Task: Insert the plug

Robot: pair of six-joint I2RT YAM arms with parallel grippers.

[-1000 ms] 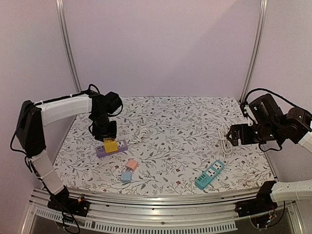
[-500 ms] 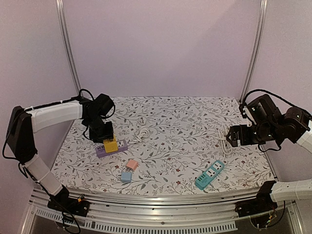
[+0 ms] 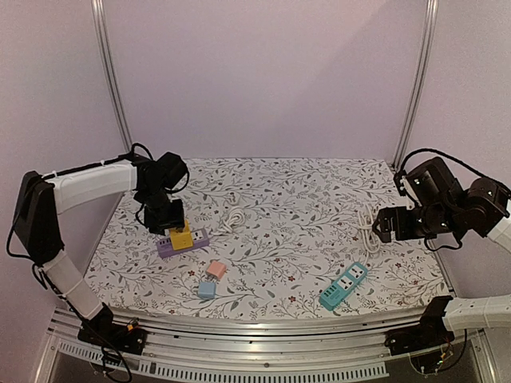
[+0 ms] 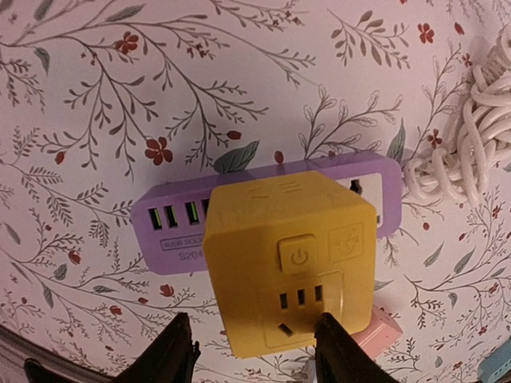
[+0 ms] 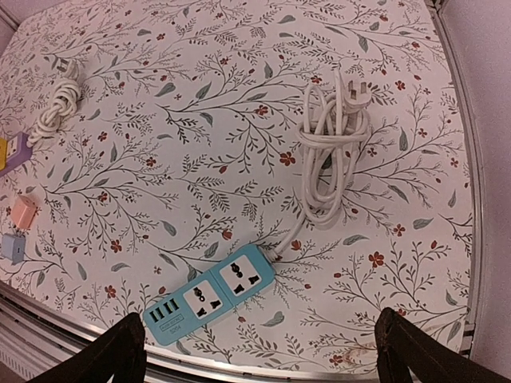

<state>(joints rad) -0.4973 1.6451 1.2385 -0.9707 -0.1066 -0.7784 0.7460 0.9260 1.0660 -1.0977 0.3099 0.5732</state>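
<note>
Close to left end effector [image 4: 255,323], yellow plug [image 4: 291,239], atop purple strip [image 4: 172,227]

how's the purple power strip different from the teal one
The purple power strip carries a yellow cube adapter; the teal power strip has bare sockets. Purple lies under the left tool; teal lies alone by the near edge. Both have USB ports and a bundled white cord.
</note>
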